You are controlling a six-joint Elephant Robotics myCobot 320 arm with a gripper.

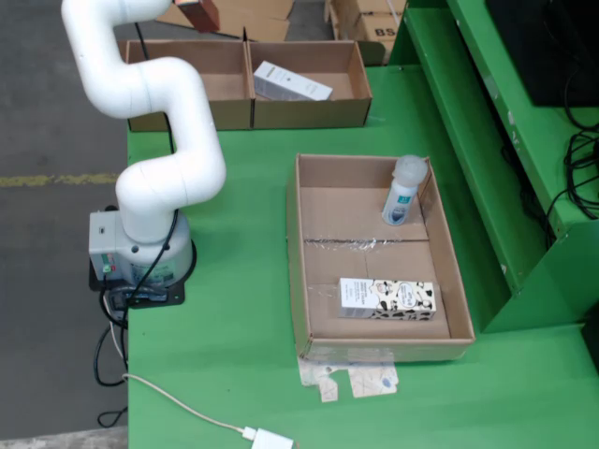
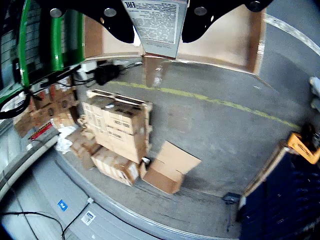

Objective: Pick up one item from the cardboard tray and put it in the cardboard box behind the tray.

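While the white arm (image 1: 154,122) rises from its base at the left of the fixed view and bends out past the top edge, a reddish-brown object (image 1: 198,12) shows at the upper left, just above the two cardboard boxes (image 1: 309,110) at the back of the green table (image 1: 234,309). Only that corner of it is in frame, so what it is cannot be told from there. Seen from the riding camera, the gripper (image 2: 156,22) at the top centre has its black fingers (image 2: 112,22) pressed against both sides of a carton (image 2: 156,25) with printed text, held over a box's brown interior. One white carton (image 1: 291,82) lies in the right-hand back box. Centre-right of the fixed view, the cardboard tray (image 1: 298,281) holds a white bottle (image 1: 403,192) in its upper right part and a cow-patterned carton (image 1: 387,298) in its lower part.
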